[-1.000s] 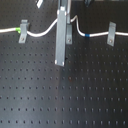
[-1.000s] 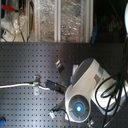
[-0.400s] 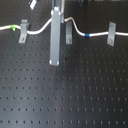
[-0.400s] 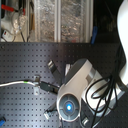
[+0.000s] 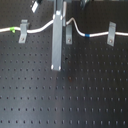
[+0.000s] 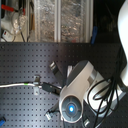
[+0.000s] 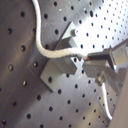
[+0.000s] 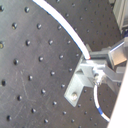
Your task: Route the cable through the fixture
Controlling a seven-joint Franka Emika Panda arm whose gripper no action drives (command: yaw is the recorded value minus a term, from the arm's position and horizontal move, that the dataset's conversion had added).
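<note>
The white cable (image 5: 40, 29) crosses the back of the black perforated board, with its green marker (image 5: 11, 29) at the first exterior view's left and its blue band (image 5: 89, 36) further right. It passes the left fixture (image 5: 22, 31) and the right fixture (image 5: 111, 33). My gripper (image 5: 56, 27) hangs as a grey bar just beside the middle fixture (image 5: 68, 34). In the first wrist view my gripper (image 7: 84, 56) is shut on the cable (image 7: 50, 51), right against the grey fixture (image 7: 52, 70). The cable (image 8: 65, 27) bends down behind the fixture (image 8: 80, 82) in the second wrist view.
The perforated board (image 5: 65, 95) stretches toward the camera in the first exterior view. In the second exterior view, shelves with clutter (image 6: 45, 20) stand behind the board, and the arm's body (image 6: 80, 90) with black hoses (image 6: 107, 95) covers the second exterior view's right.
My gripper has shifted with the cable toward the first exterior view's left, away from the middle fixture, and dropped slightly. The cable's hump beside the bar has moved with it.
</note>
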